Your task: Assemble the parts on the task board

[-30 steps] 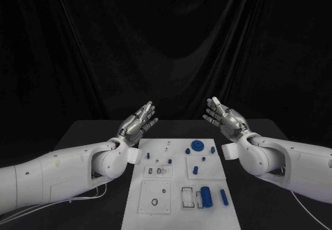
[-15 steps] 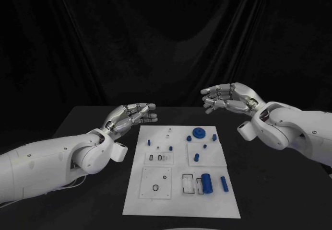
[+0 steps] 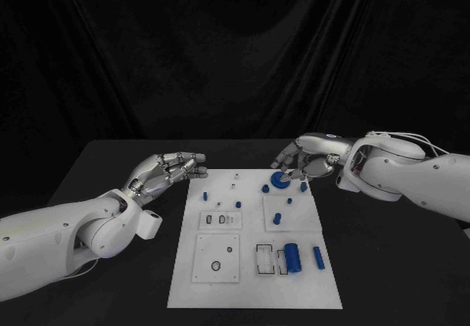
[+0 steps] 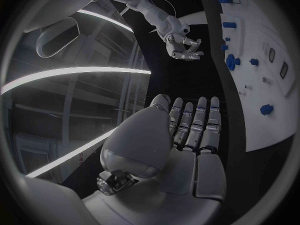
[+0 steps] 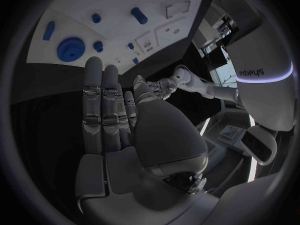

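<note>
The white task board [image 3: 245,288] lies in the middle of the black table with several blue parts on it. A round blue disc [image 3: 278,180] sits near its far right corner; it also appears in the right wrist view [image 5: 70,49]. My right hand [image 3: 305,158] hovers near the disc, its fingertips still well above it, and holds nothing. My left hand [image 3: 166,171] floats off the board's far left corner, fingers loosely bent and empty. A thick blue cylinder [image 3: 293,257] and a thinner one [image 3: 318,258] lie near the front right.
Small blue pegs [image 3: 238,203] stand in the board's far half. Square inset plates [image 3: 217,266] and a black frame [image 3: 266,260] occupy the near half. Bare black table [image 3: 108,170] runs along both sides of the board, and a dark curtain hangs behind.
Both hands have moved from their earlier pose. The right hand swung in over the board's far right corner by the disc; the left hand moved beside the far left corner.
</note>
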Available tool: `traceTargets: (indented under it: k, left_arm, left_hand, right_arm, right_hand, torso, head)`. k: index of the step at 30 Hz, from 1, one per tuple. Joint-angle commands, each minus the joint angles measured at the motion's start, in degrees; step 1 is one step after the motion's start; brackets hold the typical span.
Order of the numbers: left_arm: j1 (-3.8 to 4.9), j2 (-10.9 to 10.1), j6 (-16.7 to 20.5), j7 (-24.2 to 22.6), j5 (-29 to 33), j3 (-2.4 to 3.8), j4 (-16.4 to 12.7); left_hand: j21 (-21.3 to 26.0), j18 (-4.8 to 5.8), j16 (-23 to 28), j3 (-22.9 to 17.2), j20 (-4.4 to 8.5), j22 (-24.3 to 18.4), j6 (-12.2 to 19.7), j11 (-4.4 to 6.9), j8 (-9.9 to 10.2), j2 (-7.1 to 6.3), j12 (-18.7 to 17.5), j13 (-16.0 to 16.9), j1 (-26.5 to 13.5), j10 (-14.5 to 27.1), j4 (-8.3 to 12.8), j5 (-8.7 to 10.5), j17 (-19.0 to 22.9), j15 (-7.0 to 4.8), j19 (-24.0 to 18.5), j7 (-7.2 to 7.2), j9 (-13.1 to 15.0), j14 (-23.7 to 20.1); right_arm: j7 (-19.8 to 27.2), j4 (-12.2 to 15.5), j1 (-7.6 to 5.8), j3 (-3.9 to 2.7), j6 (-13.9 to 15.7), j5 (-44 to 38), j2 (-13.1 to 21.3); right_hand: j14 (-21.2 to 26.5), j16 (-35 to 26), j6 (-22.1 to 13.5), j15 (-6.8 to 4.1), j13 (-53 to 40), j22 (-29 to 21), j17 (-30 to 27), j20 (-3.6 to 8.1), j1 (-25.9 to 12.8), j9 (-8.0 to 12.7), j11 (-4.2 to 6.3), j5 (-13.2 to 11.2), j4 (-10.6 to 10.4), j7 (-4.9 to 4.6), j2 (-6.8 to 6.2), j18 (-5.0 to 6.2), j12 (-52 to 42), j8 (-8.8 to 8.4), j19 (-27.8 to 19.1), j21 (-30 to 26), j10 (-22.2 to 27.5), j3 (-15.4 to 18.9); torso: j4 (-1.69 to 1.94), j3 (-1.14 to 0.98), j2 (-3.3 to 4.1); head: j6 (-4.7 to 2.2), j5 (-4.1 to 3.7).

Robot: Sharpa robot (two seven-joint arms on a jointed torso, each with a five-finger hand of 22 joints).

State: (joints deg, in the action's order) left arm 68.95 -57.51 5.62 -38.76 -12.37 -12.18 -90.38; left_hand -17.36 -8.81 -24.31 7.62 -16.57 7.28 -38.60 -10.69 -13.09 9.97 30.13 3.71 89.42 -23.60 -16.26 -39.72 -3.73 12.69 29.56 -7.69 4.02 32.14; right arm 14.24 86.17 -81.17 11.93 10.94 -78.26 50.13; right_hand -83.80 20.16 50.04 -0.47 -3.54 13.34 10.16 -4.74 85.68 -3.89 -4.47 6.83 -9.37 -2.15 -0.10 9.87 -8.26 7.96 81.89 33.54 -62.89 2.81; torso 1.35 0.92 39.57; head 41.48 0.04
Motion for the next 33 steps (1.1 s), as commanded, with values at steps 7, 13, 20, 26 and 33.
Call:
traceTargets:
  k: [7, 13, 20, 26, 33]
  left_arm:
    - [0.18, -1.19, -1.40, -15.32, -1.16, 0.06, -1.65]
    - [0.18, -1.26, -1.72, -15.44, -1.16, 0.06, -2.28]
    - [0.18, -1.88, -1.81, -15.49, -1.16, 0.06, -3.14]
    - [0.18, -2.91, -1.88, -15.35, -1.16, 0.05, -4.05]
    - [0.17, -4.20, -2.22, -15.64, -1.17, 0.05, -5.25]
  left_hand:
    - [0.52, 0.86, 0.56, -1.09, 0.00, -0.29, -0.02, 0.08, 0.30, 0.00, -0.78, -0.08, 0.86, -0.01, 0.02, -0.58, 0.07, 0.09, -0.39, -0.23, -0.15, -0.74]
    - [0.58, 0.93, 0.63, -1.55, 0.00, -0.38, 0.01, -0.13, 0.37, 0.00, -1.00, -0.07, 0.99, 0.00, 0.04, -0.71, 0.06, 0.18, -0.38, -0.28, -0.16, -0.81]
    - [0.67, 1.01, 0.82, -2.09, 0.01, -0.50, 0.12, -0.12, 0.49, -0.13, -1.38, -0.08, 1.08, 0.19, 0.04, -0.78, 0.07, 0.24, -0.41, -0.36, -0.17, -1.12]
    - [0.69, 1.03, 0.84, -2.21, 0.00, -0.52, 0.12, -0.18, 0.50, -0.12, -1.43, -0.08, 1.10, 0.20, 0.03, -0.80, 0.07, 0.27, -0.41, -0.39, -0.17, -1.16]
    - [0.75, 1.15, 0.88, -2.80, 0.01, -0.61, 0.10, -0.43, 0.53, -0.11, -1.63, -0.05, 1.23, 0.16, 0.07, -0.86, 0.04, 0.40, -0.42, -0.43, -0.15, -1.22]
  right_arm:
    - [-6.57, 0.65, -0.13, -0.05, -2.03, -22.17, -1.44]
    - [-8.46, 0.97, -0.08, -0.05, 0.54, -26.20, -2.00]
    - [-10.86, 2.27, 0.03, -0.05, 5.18, -30.72, -1.67]
    - [-12.61, 3.32, 0.08, -0.05, 6.18, -31.75, -1.20]
    - [-12.99, 3.44, 0.20, -0.05, 6.57, -32.00, -1.31]
  right_hand:
    - [-1.68, 18.31, -0.51, -2.51, -0.28, 27.74, 7.95, 2.55, 1.98, -0.13, 0.41, 1.53, -0.31, 1.49, -3.53, -2.68, 4.43, -3.28, 4.19, 23.99, 0.95, -5.41]
    - [-0.66, 22.93, -0.13, -2.31, -0.23, 35.75, 9.92, 2.23, 2.04, -0.18, 0.00, 3.01, 0.23, 0.83, -4.50, -3.30, 4.61, -3.73, 2.90, 30.73, 3.11, -7.59]
    - [-0.08, 25.73, 0.00, -2.42, -0.20, 39.56, 10.88, 2.06, 0.75, -0.18, 0.00, 3.14, 0.42, 1.10, -5.71, -3.54, 4.78, -3.87, 2.21, 33.94, 5.73, -8.12]
    - [0.38, 26.79, -0.81, -2.26, -0.22, 40.93, 11.08, 1.92, 0.01, -0.06, -0.30, 3.25, 0.29, 1.40, -6.24, -3.62, 4.80, -4.18, 1.67, 35.02, 8.10, -8.64]
    - [0.48, 28.07, -0.38, -1.36, -0.24, 42.44, 11.36, 1.31, -1.99, -0.21, -0.97, 3.33, -0.82, 0.98, -6.26, -3.83, 4.73, -3.83, 1.53, 36.24, 8.72, -8.88]
  torso:
    - [0.58, 0.52, 3.59]
    - [1.27, 1.06, 5.02]
    - [1.81, 1.43, 5.88]
    - [2.06, 1.68, 6.46]
    - [2.06, 1.73, 6.12]
  head:
    - [-1.00, -0.54]
    - [-1.60, -1.59]
    - [-2.31, -2.49]
    - [-2.65, -3.13]
    - [-2.05, -2.95]
